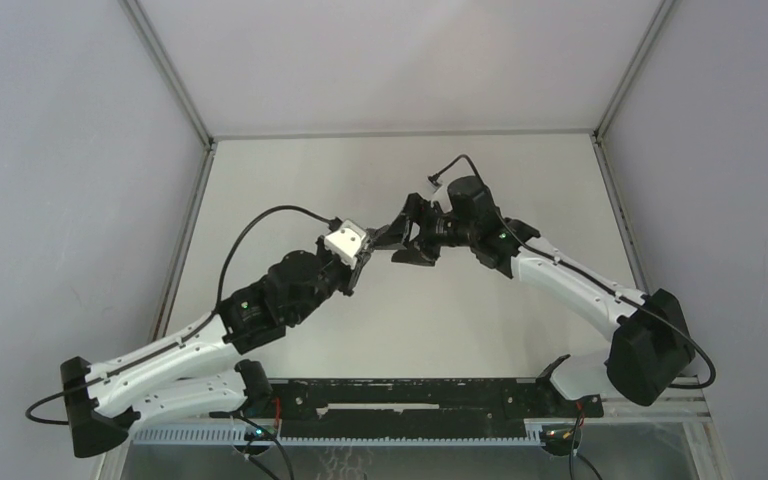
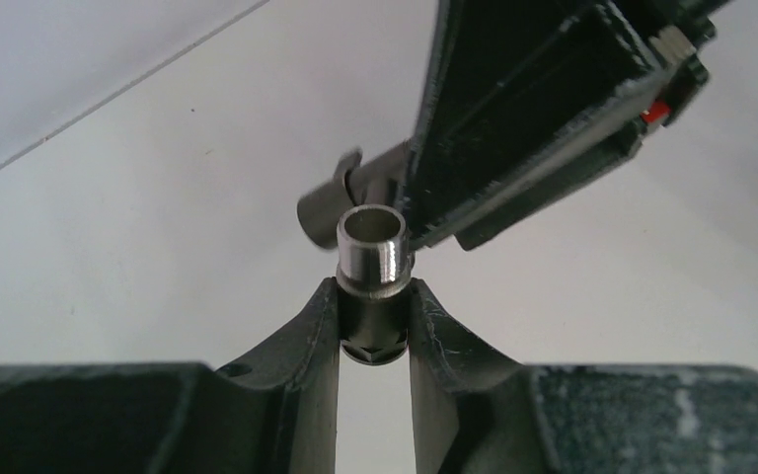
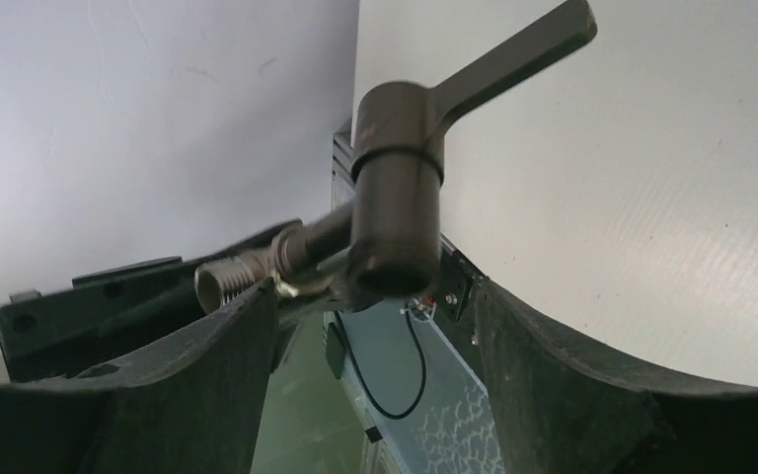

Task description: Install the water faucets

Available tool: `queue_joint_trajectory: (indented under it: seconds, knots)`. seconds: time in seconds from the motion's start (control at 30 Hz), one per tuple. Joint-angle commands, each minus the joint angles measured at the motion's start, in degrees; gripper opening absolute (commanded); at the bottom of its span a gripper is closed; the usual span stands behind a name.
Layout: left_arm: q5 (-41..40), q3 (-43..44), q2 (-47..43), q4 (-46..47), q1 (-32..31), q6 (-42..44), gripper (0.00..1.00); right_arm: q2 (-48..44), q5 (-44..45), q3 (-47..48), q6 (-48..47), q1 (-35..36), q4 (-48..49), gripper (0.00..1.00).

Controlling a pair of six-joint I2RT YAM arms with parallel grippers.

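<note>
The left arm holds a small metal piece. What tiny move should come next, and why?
Probably ease the right end effector over so its open jaws centre on the tap; the left end effector grips it, and the tap sits off-centre.

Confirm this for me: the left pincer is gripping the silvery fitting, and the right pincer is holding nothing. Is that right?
Yes. The left pincer does grip the silvery fitting, and the right pincer is empty: it is open in front of the dark tap piece, as the right wrist view shows.
</note>
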Motion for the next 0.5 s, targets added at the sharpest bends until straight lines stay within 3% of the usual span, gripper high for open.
queue_joint_trajectory:
  seconds: [0.0, 0.47]
  knots:
    - [3.00, 0.00, -1.76, 8.13, 1.38, -3.38, 0.00, -4.22, 0.58, -0.86, -1.20, -0.53, 0.23, 0.79]
    - [8.03, -0.21, -1.45, 7.73, 3.60, -7.26, 0.00, -12.89, 4.98, -5.14, -5.03, -6.12, -2.04, 0.79]
